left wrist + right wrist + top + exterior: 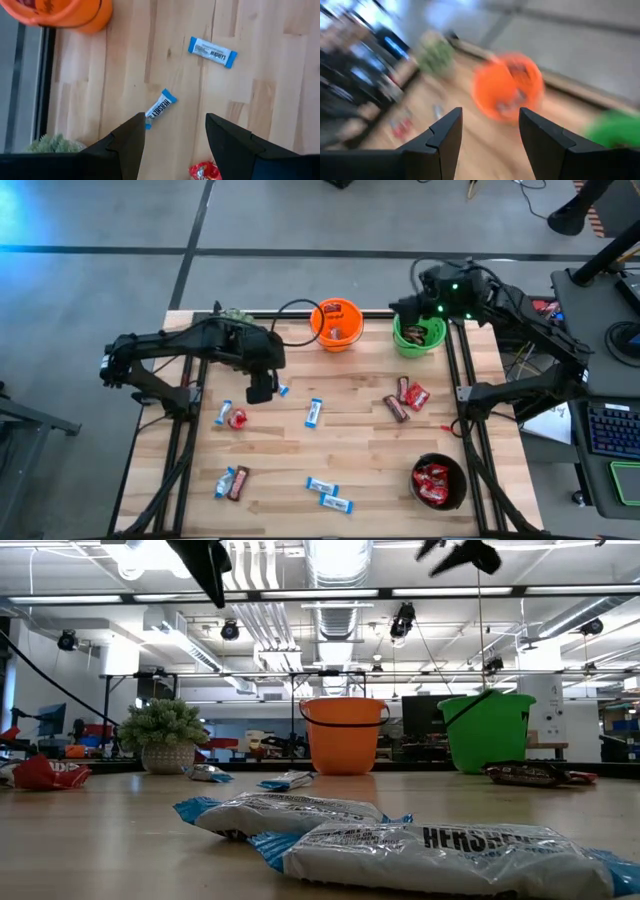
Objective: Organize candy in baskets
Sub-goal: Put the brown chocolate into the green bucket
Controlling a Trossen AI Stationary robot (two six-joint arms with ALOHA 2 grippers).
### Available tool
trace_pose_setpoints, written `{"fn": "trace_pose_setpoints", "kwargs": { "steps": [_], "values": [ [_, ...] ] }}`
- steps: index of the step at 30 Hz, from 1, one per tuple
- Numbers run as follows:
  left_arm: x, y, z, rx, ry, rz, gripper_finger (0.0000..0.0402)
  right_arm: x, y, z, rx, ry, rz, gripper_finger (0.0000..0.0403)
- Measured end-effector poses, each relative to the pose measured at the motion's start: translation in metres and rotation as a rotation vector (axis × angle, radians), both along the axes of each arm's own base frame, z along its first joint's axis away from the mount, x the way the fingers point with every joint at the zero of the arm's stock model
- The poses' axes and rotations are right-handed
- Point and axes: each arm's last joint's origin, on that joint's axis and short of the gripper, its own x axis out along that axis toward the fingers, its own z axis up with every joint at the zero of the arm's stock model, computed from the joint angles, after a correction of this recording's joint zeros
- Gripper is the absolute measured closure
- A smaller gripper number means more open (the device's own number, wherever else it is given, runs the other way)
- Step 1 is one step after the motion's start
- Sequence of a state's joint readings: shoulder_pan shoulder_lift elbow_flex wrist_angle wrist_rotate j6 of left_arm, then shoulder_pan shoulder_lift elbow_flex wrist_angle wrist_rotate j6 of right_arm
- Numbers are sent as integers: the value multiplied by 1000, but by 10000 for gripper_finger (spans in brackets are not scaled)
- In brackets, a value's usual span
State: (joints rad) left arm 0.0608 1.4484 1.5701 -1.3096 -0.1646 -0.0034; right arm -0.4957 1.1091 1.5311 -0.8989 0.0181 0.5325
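A small potted plant stands at the wooden table's far-left corner.

A pale, light-grained wooden tabletop is seen, framed by black rails. Three small round plastic baskets are shown: a bright orange one, a bright green one and a black one filled with shiny red packets. Blue-and-white wrapped bars with dark lettering, dark brown wrapped bars and a crinkly red packet are scattered about. A bushy grey-green potted plant is seen in a pale patterned pot.
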Motion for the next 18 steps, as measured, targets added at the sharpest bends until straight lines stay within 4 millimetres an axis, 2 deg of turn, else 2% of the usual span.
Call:
{"fn": "trace_pose_setpoints", "kwargs": {
  "steps": [6, 12, 18],
  "values": [
    [-2, 0, 24, 15, -70, -24, 212, -10, 8, -26, 173, 247, -32, 220],
    [-6, 0, 50, 45, -155, -50, 212, -6, 16, -39, 242, 307, -29, 220],
    [-16, 1, 63, 95, -138, -42, 212, 3, 34, -61, 335, 362, -22, 220]
  ]
}}
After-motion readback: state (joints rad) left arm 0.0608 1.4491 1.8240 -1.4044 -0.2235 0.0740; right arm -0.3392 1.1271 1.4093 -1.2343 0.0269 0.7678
